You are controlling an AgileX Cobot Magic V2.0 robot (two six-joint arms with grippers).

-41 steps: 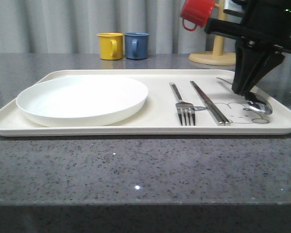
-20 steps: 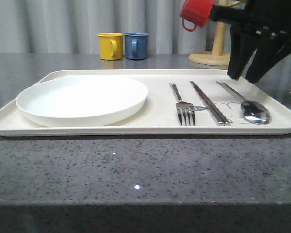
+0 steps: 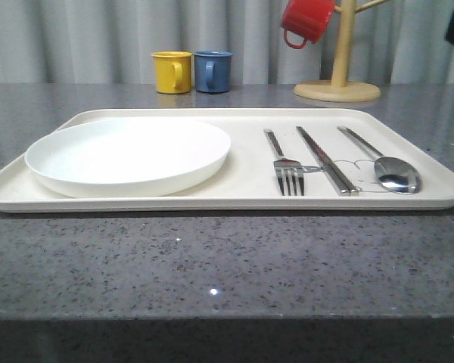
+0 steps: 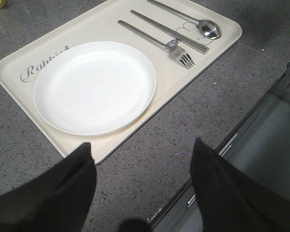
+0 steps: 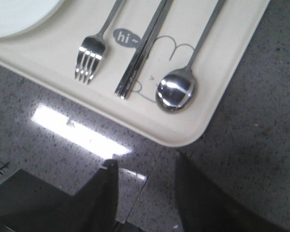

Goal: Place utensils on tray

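Observation:
The cream tray (image 3: 234,203) lies across the grey table. On its left half sits the white plate (image 3: 129,155). On the right half the fork (image 3: 286,168), the chopsticks (image 3: 325,160) and the spoon (image 3: 397,172) lie side by side, over the rabbit drawing. My right gripper (image 5: 145,162) hangs open and empty above the tabletop just off the tray's corner (image 5: 222,87), near the spoon (image 5: 176,92). My left gripper (image 4: 141,150) is open and empty too, held high over the table beside the plate (image 4: 94,87).
A yellow mug (image 3: 171,72) and a blue mug (image 3: 213,71) stand behind the tray. A red mug (image 3: 306,21) hangs on a wooden mug tree (image 3: 338,76) at the back right. The table's front edge (image 3: 227,318) runs close to the tray.
My right gripper has let go of the spoon, risen and drawn back to the upper right, almost out of the front view. The spoon stays lying on the tray.

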